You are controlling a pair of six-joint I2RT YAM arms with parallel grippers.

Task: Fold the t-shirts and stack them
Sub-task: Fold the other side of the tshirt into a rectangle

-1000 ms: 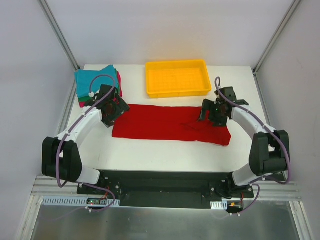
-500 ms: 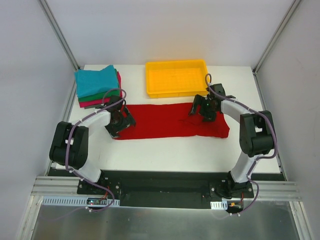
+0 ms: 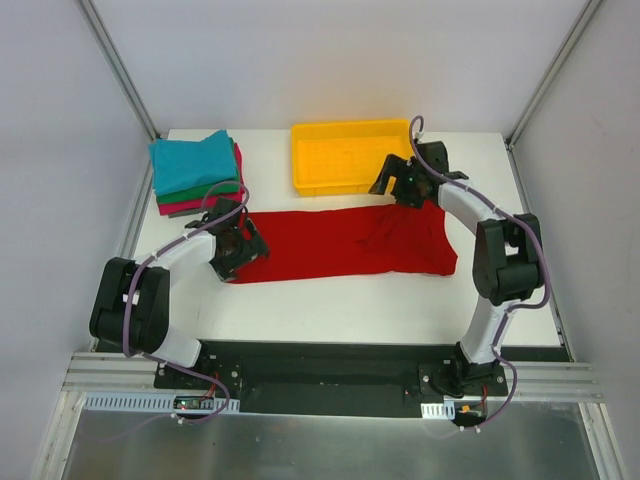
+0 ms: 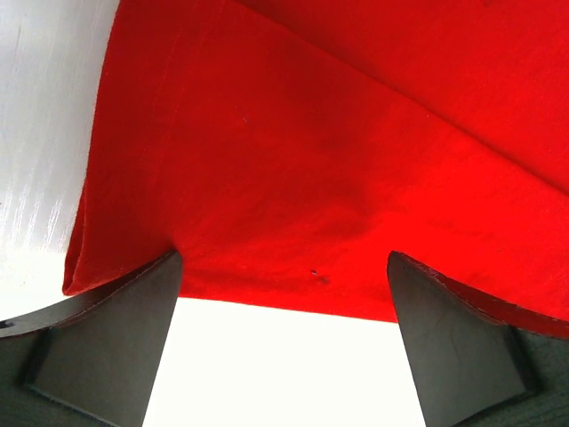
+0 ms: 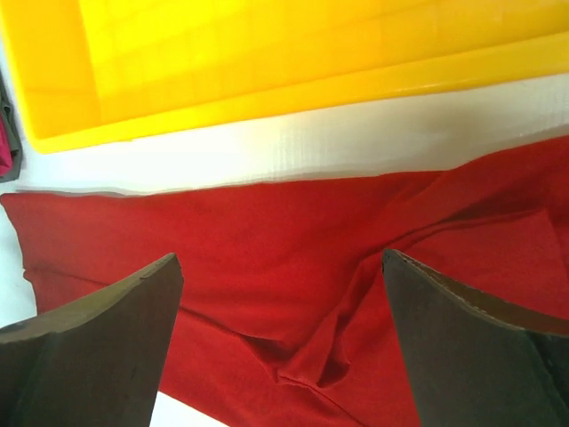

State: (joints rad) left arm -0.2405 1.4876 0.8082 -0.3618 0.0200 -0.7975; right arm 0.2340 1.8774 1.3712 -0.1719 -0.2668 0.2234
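One red shirt (image 3: pixel 340 245), flat, centre; left gripper (image 4: pixel 283 267) and right gripper (image 5: pixel 280 267) both wide open, empty, over it. Top view and right wrist: folded stack (image 3: pixel 195 172), far left. Right wrist and top view: shirt wrinkles, tray (image 5: pixel 267 62) rim.

Bright even light, blurred wrist-view fingers (image 4: pixel 116 342)

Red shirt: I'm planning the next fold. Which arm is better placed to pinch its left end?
Left. The left gripper, open, straddles the shirt's near-left edge; the right gripper hovers open at the far edge beside the tray.
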